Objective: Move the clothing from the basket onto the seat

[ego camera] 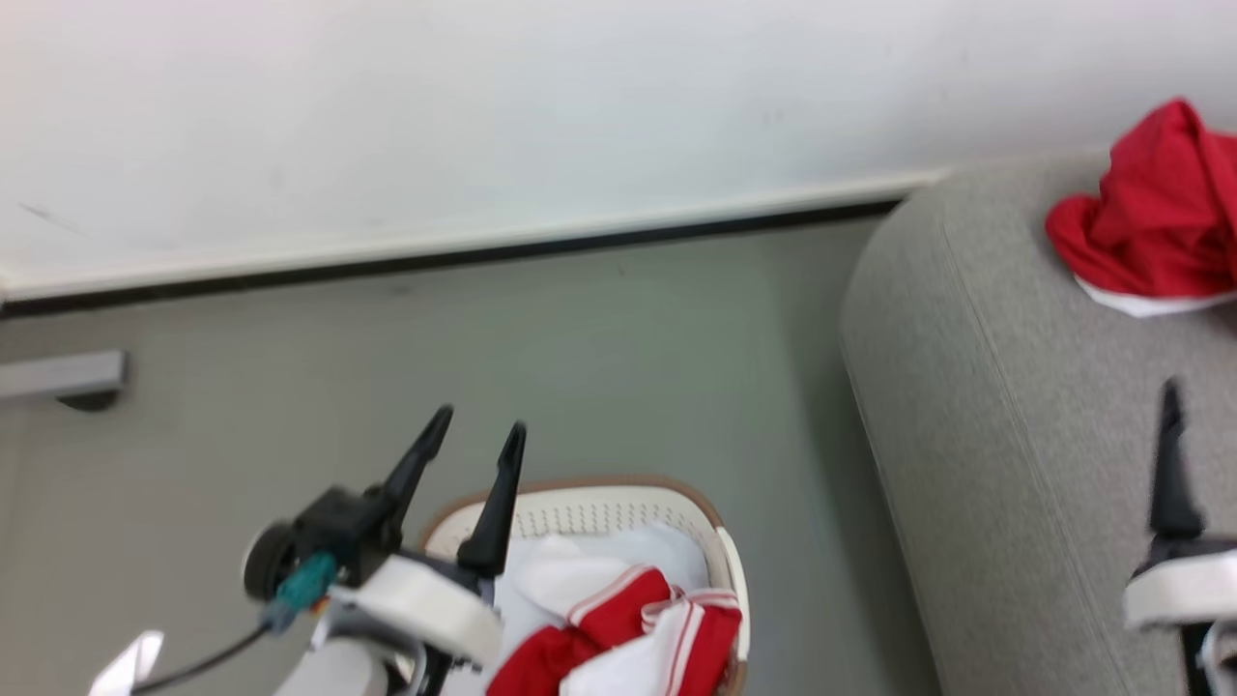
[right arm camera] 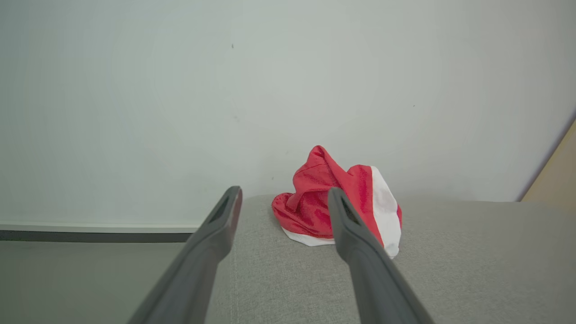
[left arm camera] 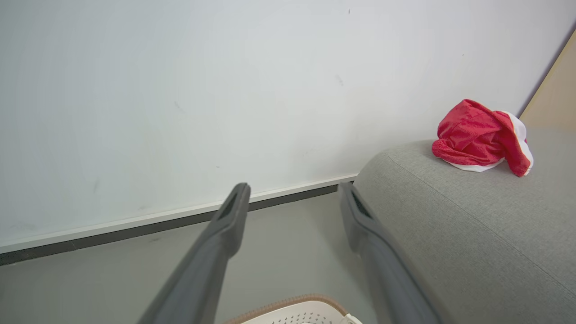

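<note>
Right now, in the head view, the basket (ego camera: 599, 486) stands on the grey floor (ego camera: 599, 338) at 6 o'clock. Red and white clothing (ego camera: 628, 633) lies bunched inside it at 5 o'clock, over a white sheet (ego camera: 556, 570). The left gripper (ego camera: 481, 420) hangs at 7 o'clock, fingers pointing toward 1 o'clock. One finger crosses the basket's rim in that view. Its jaws stand wide with nothing between them.

The seat (ego camera: 1015, 435) fills the area from 3 to 5 o'clock. A crumpled red garment (ego camera: 1155, 217) with a white edge lies on it at 2 o'clock, beside the wall (ego camera: 483, 97). At 4 o'clock one dark finger (ego camera: 1171, 464) of the right arm rises over the seat, well apart from that garment.

In the right wrist view the right gripper (right arm camera: 284, 193) is spread wide and empty. The red garment (right arm camera: 315, 211) rests on the seat (right arm camera: 450, 261) beyond its fingertips, just off centre toward 4 o'clock, partly covered by one finger.

In the left wrist view the left gripper (left arm camera: 294, 189) is likewise spread, with floor and baseboard (left arm camera: 157, 225) showing between the fingers. The basket's rim (left arm camera: 288, 301) sits at 6 o'clock, the seat (left arm camera: 472, 225) at 4 o'clock, and the red garment (left arm camera: 477, 137) at 2 o'clock.
</note>
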Controlling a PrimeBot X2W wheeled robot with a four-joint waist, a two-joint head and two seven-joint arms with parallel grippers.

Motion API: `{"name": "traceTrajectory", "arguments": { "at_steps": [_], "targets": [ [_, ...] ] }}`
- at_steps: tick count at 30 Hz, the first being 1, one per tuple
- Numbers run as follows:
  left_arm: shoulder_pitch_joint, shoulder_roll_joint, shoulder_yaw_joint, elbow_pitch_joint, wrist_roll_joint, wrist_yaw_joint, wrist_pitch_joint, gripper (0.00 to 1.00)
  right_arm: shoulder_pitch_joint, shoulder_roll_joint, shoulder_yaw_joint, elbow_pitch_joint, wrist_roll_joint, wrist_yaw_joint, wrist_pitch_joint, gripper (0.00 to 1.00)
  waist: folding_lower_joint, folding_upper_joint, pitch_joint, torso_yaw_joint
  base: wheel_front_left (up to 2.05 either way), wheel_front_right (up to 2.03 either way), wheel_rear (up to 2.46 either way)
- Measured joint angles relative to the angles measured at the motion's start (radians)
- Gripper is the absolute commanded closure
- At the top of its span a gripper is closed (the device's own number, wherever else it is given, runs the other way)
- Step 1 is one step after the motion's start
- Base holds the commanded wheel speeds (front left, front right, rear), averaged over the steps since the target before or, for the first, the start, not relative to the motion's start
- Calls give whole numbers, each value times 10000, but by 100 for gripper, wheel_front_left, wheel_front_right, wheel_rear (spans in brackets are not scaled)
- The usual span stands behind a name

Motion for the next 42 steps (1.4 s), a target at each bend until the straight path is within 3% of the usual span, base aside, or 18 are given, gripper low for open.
{"name": "traceTrajectory", "arguments": {
  "at_steps": [10, 19, 30, 42],
  "targets": [
    [2210, -527, 1693, -259, 591, -82, -2, 0, 1755, 454, 1097, -174, 173, 0, -10, 0, 0, 0, -1414, 698, 0, 0, 0],
    [3591, -1183, 3150, -249, 1252, -621, -2, 0, 2407, 545, 1806, 92, 591, 0, -10, 0, 1, 0, -2096, 1093, 0, 0, 0],
    [3798, -1816, 3858, -61, 1900, -1248, -2, 0, 2495, 543, 1827, 443, 834, 0, -10, 0, 2, 1, -2196, 1154, 0, 0, 0],
    [3811, -2127, 4343, 59, 2299, -1613, -2, 0, 2503, 545, 2184, 1264, 1030, 0, -10, 0, 3, 0, -2255, 1013, 0, 0, 0]
  ]
}}
